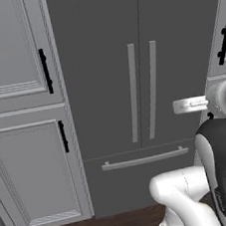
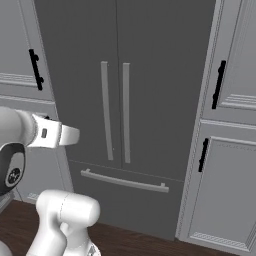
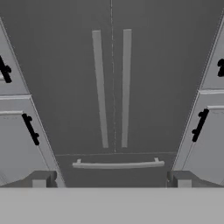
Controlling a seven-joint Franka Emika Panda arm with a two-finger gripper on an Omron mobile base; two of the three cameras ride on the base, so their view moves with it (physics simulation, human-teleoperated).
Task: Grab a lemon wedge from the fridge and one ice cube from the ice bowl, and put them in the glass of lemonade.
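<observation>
Fridge front, doors shut, arm standing off before it.

Fridge point(image 3: 112, 87): dark grey, both doors and bottom drawer closed; two upright bar handles point(image 3: 113, 87) just beside the centre seam, horizontal drawer bar point(image 3: 118, 165) below. End effector point(image 3: 112, 181): fingers spread wide, holding nothing, well apart from the doors, open space between. Light grey panelled cabinets point(image 1: 24, 146) with black handles flank both sides, their outer edges cut off. Floor point(image 2: 150, 245): dark wood. Fridge contents hidden.
</observation>
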